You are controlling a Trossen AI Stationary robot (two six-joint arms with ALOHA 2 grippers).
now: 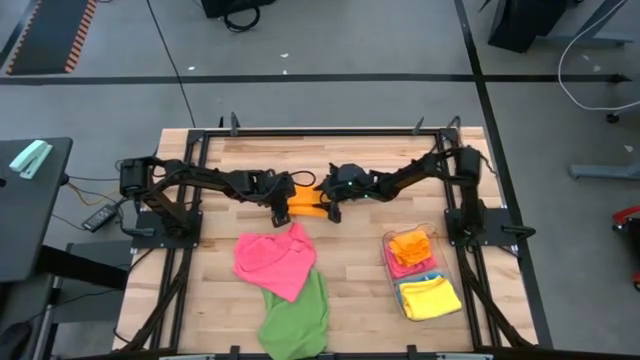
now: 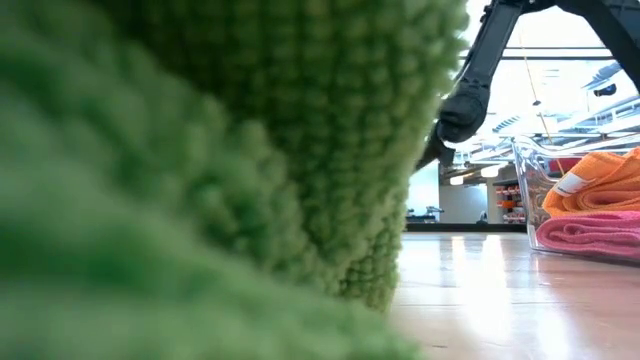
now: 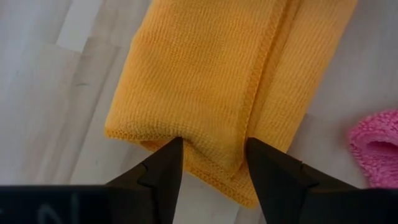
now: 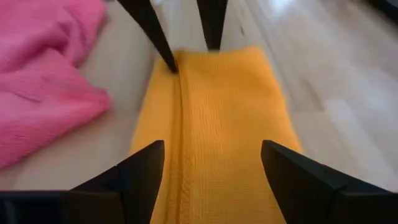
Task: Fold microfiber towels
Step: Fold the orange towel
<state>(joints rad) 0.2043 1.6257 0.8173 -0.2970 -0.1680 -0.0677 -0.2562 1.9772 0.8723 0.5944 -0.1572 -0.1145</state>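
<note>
The left gripper point(image 3: 211, 163) is down at one short end of the folded orange towel point(image 1: 303, 198), its two fingers point(image 3: 163, 171) set on either side of the cloth's edge, tips against the fabric — resting on the towel's hemmed corner, jaws part way apart with cloth between them. The right gripper point(image 4: 211, 168) is at the opposite end of the same towel, its fingers point(image 4: 143, 171) spread wide, but no wider than the folded strip, which lies flat on the table point(image 1: 350, 270) between and ahead of them; it is released, not gripping. From the right wrist view, the left gripper's two dark fingertips show at the far end of the orange strip.

Just beside the orange towel, on the side nearer the table's front edge, lies a crumpled pink towel point(image 1: 274, 260), and beyond that a green towel point(image 1: 296, 318), overlapped by the pink one — the green one fills most of the low view. Off to the right gripper's side, well apart, a clear plastic bin point(image 1: 443, 272) holds folded orange, pink and yellow towels.
</note>
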